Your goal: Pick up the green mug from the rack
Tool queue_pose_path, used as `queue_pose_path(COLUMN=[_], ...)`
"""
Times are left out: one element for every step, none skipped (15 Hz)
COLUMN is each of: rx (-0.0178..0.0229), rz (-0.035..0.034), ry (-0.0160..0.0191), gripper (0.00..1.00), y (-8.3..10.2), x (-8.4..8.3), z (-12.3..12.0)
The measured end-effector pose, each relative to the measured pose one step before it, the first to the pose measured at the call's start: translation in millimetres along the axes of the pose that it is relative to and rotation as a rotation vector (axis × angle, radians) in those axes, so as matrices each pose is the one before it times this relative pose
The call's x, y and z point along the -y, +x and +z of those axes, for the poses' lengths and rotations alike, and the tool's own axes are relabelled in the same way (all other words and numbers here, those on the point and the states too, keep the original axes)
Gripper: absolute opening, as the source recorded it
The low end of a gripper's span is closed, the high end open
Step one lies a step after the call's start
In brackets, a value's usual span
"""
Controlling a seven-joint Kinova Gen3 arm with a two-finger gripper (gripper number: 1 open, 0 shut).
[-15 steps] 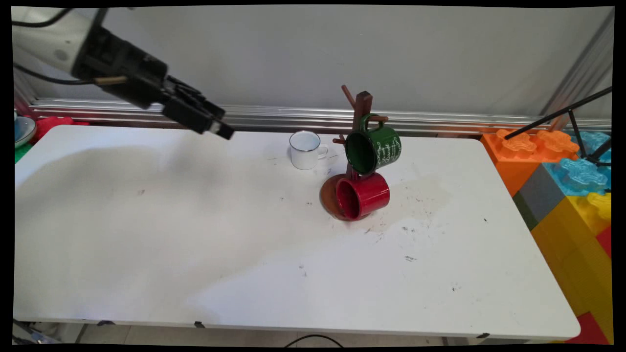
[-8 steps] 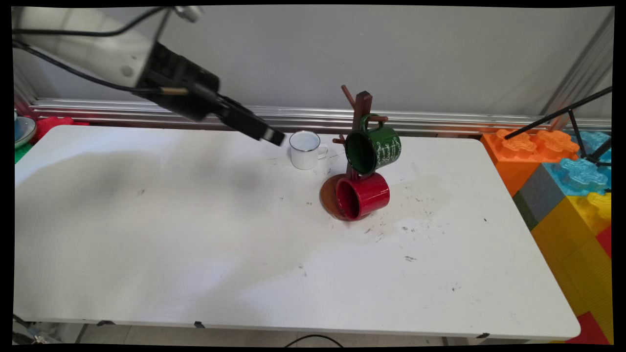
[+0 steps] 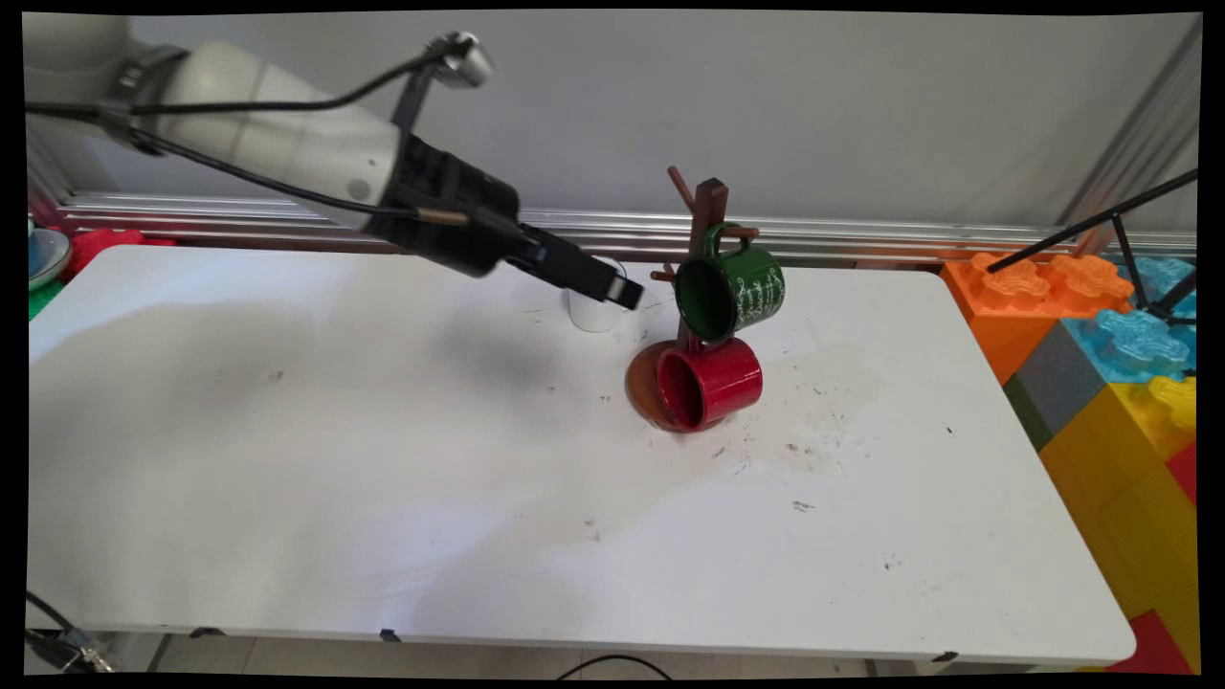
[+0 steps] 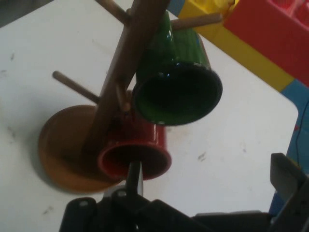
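Gripper [image 3: 627, 290] open in hand view, covering most of white mug [image 3: 591, 314] in main view. Rack [image 3: 706, 215] at its 3 o'clock holds green mug [image 3: 732, 290] and red mug [image 3: 710, 383] (red one's handle hidden).

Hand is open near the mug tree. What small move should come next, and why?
Probably a short, slow advance toward the glossy green mug on the brown wooden mug tree: it lies ahead of the open black hand, untouched. Stay above the white enamel mug close by the hand.
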Motion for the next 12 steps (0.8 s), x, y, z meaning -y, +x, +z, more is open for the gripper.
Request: queue_pose_path(rx=[-0.00418,-0.00498,-0.00492,-0.00492,-0.00705,-0.00686,-0.0071,-0.01081,-0.01195,-0.01198,-0.01418,-0.01313], rz=[-0.01263,-0.01374,-0.01326,-0.0099,-0.01023,-0.00812,-0.00601,-0.00518,-0.00389,-0.00214,-0.00141,-0.00116], ry=[-0.00237,-0.00237,-0.00199,-0.00157,-0.00111,-0.00134,-0.00254,-0.00203,-0.00303,-0.001,-0.00063,-0.00002], gripper=[1.0,1.0,1.0,1.0,1.0,1.0,1.0,1.0,1.0,1.0,1.0,1.0], y=[-1.66,-2.16,-2.38,-2.08,-2.44,-2.52,-2.15,-2.06,-1.92,-1.3,-1.23,-1.34], x=[-4.35,-4.53,-4.03,-3.18,-3.0,-2.55,-2.09,-2.01,-1.51,-0.82,-0.59,-0.24], z=[7.05,8.0,7.66,6.6,7.6,7.25,6.41,7.06,6.65,5.68,6.31,6.01])
